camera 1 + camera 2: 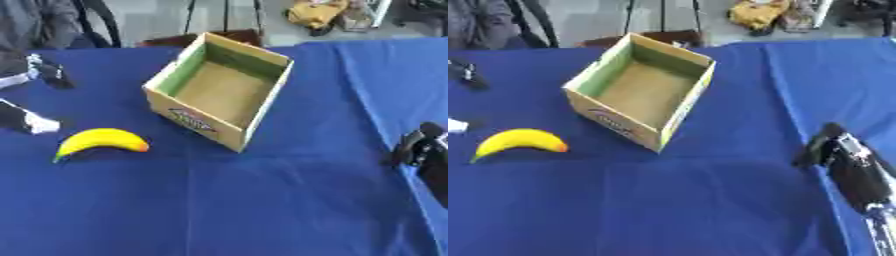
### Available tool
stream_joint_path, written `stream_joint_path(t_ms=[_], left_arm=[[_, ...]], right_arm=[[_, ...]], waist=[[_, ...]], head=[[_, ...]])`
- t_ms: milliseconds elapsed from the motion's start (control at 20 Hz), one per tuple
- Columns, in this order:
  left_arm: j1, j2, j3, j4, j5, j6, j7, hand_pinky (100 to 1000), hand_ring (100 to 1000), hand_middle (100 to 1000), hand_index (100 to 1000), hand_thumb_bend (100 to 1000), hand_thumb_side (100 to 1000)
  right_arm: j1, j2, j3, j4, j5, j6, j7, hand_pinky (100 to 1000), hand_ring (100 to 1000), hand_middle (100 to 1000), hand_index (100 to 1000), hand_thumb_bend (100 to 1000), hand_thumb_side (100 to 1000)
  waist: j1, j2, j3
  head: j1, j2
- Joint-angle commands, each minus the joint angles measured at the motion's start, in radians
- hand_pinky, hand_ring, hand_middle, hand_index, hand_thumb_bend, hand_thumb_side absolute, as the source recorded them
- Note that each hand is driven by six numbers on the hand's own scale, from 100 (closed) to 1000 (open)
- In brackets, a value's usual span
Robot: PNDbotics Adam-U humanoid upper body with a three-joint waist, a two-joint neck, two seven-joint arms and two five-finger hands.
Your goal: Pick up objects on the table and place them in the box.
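Right hand (846,155) rests at the right edge of the blue table (262,200), holding nothing; how far its fingers are spread cannot be told. Left hand (31,122) shows at the left edge, unclear too. Just beside it lies a yellow banana (101,140). Farther right stands an open cardboard box (219,127).

— What is covering the counter (262,200)?

— A blue cloth (710,210) is lying over it, creasing a little toward the right side.

— And beyond the far edge?

— A yellow bundle (317,12) is sitting on the grey floor (157,15), and dark chair legs (226,15) are standing behind the counter. A person's grey sleeve (35,22) is showing at the top left corner.
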Motion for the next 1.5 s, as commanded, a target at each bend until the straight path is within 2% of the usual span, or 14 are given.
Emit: stream_joint_path(t_ms=[50,550,950,1500], left_arm=[[-0.034,0.017,-0.008,0.032,-0.043,-0.015,0.015,613,589,587,759,456,489],[-0.071,-0.030,-0.048,0.113,-0.165,-0.025,0.087,600,584,581,755,483,468],[-0.092,-0.066,-0.068,0.176,-0.247,-0.048,0.105,590,574,571,746,503,493],[-0.094,-0.093,-0.079,0.220,-0.309,-0.067,0.133,591,576,573,747,499,472]], right_arm=[[-0.006,-0.026,-0.001,-0.013,-0.008,-0.002,0.004,516,377,307,499,100,793],[-0.007,-0.026,0.000,-0.012,-0.010,-0.001,0.005,515,377,307,499,100,793],[-0.009,-0.023,0.001,-0.011,-0.010,0.000,0.006,515,377,308,499,100,796],[-0.011,-0.021,0.001,-0.010,-0.008,0.002,0.005,515,377,308,499,100,798]], waist=[[0.001,-0.019,-0.002],[0.001,-0.021,-0.008],[0.002,-0.019,-0.014],[0.003,-0.015,-0.016]], head=[[0.003,-0.010],[0.004,-0.012],[0.004,-0.013],[0.014,-0.008]])
